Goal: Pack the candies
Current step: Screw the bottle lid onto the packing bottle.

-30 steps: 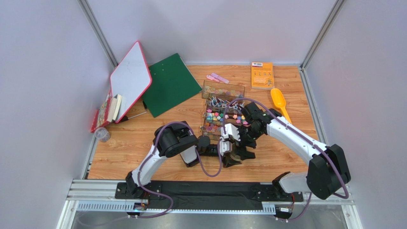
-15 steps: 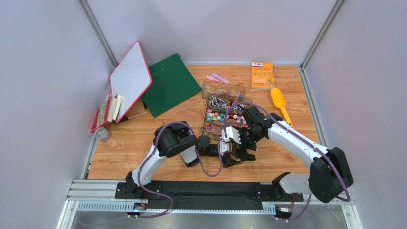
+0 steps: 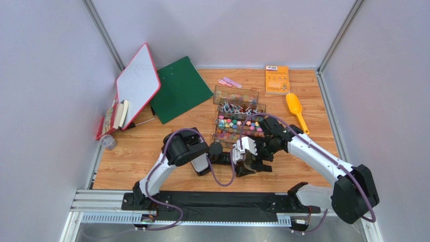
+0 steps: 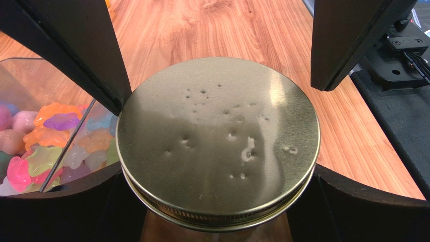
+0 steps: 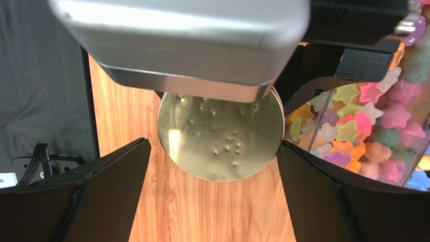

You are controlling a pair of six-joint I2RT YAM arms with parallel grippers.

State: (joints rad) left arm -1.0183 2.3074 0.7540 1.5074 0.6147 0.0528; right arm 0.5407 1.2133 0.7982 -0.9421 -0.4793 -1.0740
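Candies [image 3: 229,123] lie heaped in a clear box [image 3: 216,108] mid-worktop [image 3: 131,156], none visibly packed. Just nearer, the left gripper [image 4: 219,65] has its jaws clamped on a gold-lidded jar [image 4: 217,141]; the right gripper [image 5: 213,146] hovers, jaws wide apart. The yellow scoop [image 3: 294,106] lies unused, far right.

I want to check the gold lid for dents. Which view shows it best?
The left wrist view: the lid fills the frame, its whole face and dents clear. The right wrist view shows it smaller, its upper edge hidden behind a grey housing. In the top view its dents cannot be made out.
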